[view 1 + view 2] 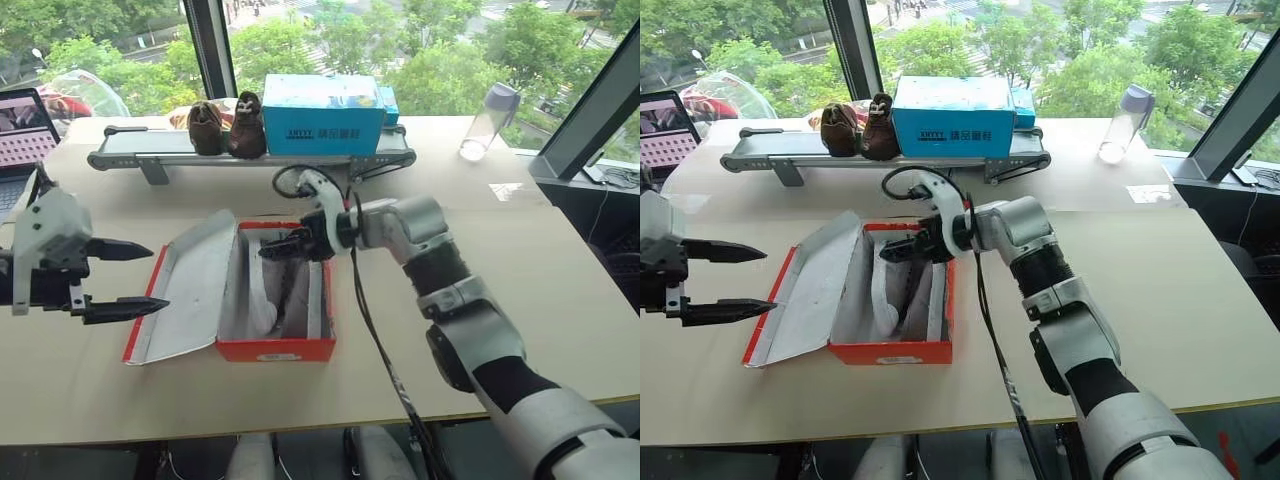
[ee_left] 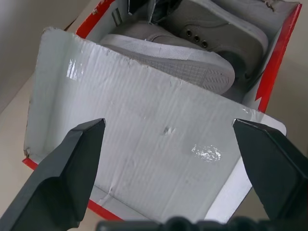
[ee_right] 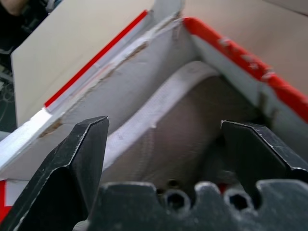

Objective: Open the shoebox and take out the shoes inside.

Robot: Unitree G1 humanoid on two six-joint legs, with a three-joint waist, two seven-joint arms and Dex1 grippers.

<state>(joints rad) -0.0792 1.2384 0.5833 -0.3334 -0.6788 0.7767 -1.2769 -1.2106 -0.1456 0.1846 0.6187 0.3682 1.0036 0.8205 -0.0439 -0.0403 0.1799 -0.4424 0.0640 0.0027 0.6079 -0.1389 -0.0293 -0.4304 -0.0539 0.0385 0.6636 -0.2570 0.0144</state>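
You are looking down on a pale wooden desk (image 1: 560, 290) set against tall windows with green trees outside. Along its far side a small conveyor (image 1: 150, 150) carries a dark brown pair of shoes (image 1: 226, 127) and a blue box (image 1: 322, 114); a clear bottle (image 1: 489, 121) stands to the right, a laptop (image 1: 22, 128) at far left. In the middle of the desk sits the shoebox (image 1: 275, 349), its lid (image 1: 190, 285) folded flat to the left, pale inside up. The shoes (image 2: 202, 41) lie inside, grey with white soles. Your right gripper (image 1: 285, 246) hangs over the box's far end, fingers spread wide, holding nothing. Your left gripper (image 1: 122, 280) waits just left of the lid, fingers wide.
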